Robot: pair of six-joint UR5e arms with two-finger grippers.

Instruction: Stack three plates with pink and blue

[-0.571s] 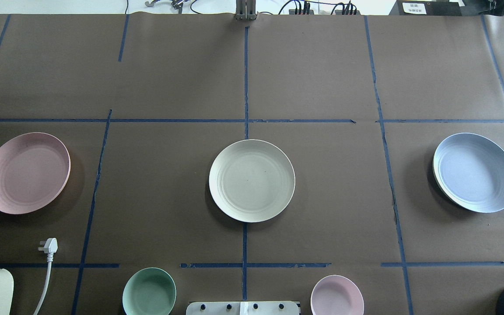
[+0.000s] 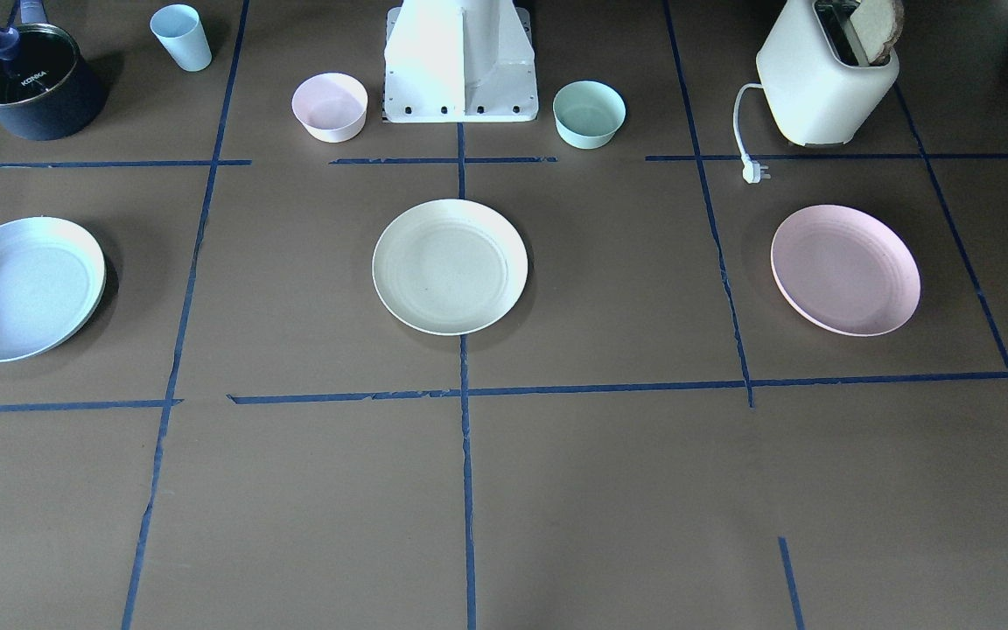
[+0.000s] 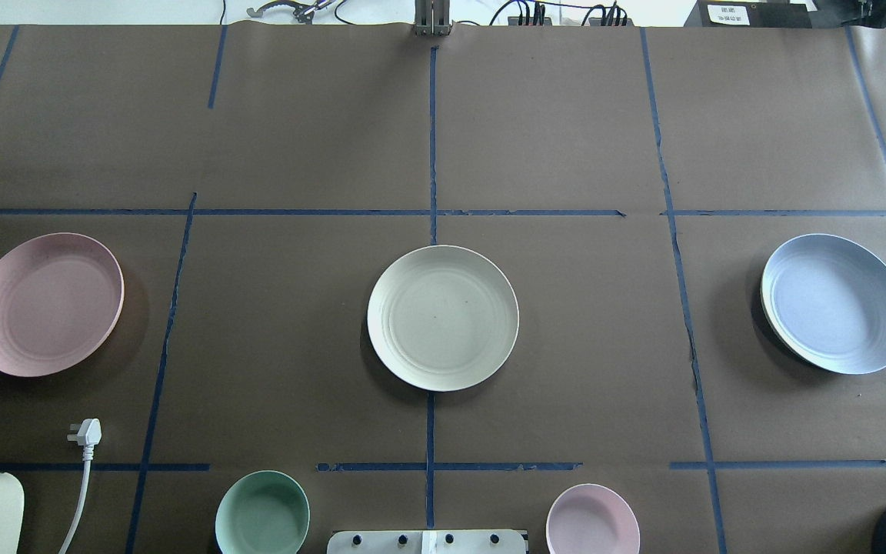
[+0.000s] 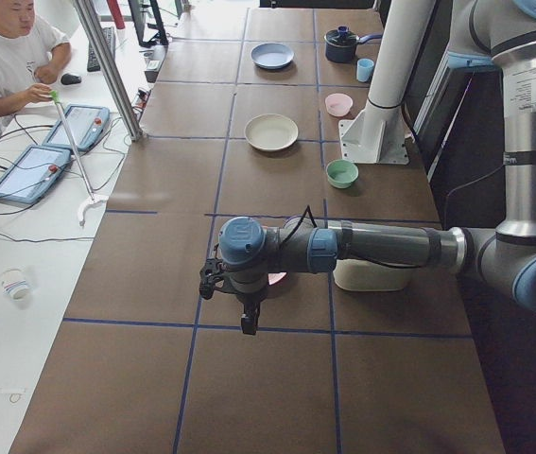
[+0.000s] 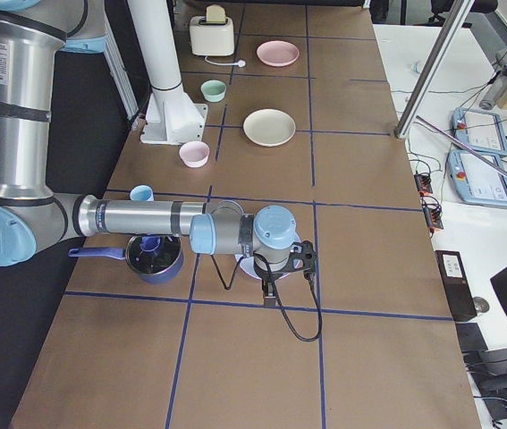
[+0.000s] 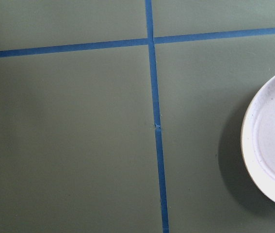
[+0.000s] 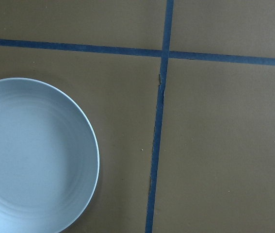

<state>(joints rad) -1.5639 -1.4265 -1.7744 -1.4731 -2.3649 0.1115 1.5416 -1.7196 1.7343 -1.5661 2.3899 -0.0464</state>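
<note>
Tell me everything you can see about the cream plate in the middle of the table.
The cream plate is round and shallow, matte off-white, with faint concentric rings inside a low raised rim. It lies flat, right side up and empty, on the brown-covered table, over the central blue tape line. Only the table touches it; the pink plate and blue plate lie apart on either side.

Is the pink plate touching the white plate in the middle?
Apart. The overhead view shows the pink plate and the white plate separated by bare table and a blue tape line.
</note>
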